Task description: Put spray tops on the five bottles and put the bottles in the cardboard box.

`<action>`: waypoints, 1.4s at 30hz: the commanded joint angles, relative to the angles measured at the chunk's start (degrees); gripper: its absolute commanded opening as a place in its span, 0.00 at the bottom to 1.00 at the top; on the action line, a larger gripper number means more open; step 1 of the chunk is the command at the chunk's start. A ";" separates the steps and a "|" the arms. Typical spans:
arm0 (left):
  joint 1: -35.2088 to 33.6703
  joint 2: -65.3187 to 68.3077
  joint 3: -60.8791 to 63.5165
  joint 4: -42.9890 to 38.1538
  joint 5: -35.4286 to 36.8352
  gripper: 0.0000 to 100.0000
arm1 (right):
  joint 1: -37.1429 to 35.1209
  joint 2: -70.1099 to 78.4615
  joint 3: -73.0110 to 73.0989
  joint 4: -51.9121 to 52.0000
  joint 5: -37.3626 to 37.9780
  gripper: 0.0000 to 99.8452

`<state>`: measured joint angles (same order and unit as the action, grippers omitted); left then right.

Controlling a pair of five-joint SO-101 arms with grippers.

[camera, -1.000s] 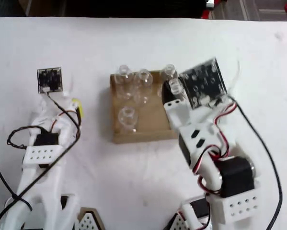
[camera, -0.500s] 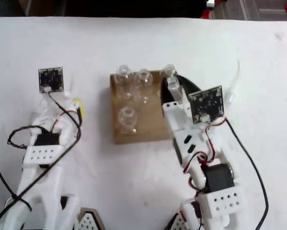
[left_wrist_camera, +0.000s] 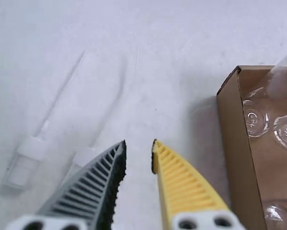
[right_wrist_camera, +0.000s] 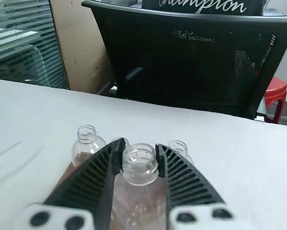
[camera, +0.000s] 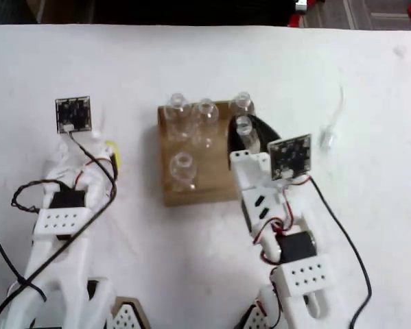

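Note:
A shallow cardboard box point(camera: 212, 179) lies mid-table with several clear open-necked bottles in it, such as one point(camera: 182, 167) near its front and one point(camera: 175, 110) at the back. My right gripper point(right_wrist_camera: 138, 144) is shut on the neck of a clear bottle point(right_wrist_camera: 140, 166) at the box's right side point(camera: 244, 127). My left gripper point(left_wrist_camera: 138, 152) hangs open above bare table left of the box point(left_wrist_camera: 236, 143), nothing between its fingers. Two white spray tops point(left_wrist_camera: 24, 162) point(left_wrist_camera: 83, 155) with long tubes lie just beyond its tips.
Another spray top point(camera: 331, 130) lies on the white table right of the box. A black chair point(right_wrist_camera: 191, 57) stands past the table's far edge. Cables trail from both arms point(camera: 27, 199).
The right arm has swung to the left and its wrist has dropped lower, still holding the bottle at the box's right side. The left arm has kept still.

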<state>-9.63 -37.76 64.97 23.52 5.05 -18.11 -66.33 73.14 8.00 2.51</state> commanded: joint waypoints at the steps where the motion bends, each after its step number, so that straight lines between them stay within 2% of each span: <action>1: 0.57 -1.71 -0.70 -1.67 -0.70 0.09 | -2.77 5.49 0.18 -5.05 -0.62 0.02; 8: 0.66 -1.71 -0.79 -1.67 -0.70 0.09 | -0.92 8.66 2.37 -5.32 -0.62 0.02; 39: 0.75 -1.71 -0.53 -1.76 -0.70 0.09 | -0.92 8.66 8.97 -4.88 -0.09 0.02; 42: 0.75 -1.71 -0.53 -1.76 -0.70 0.09 | -0.92 8.66 8.97 -4.88 0.00 0.06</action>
<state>-9.63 -37.76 64.97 23.52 5.05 -19.52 -58.15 82.20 3.69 2.42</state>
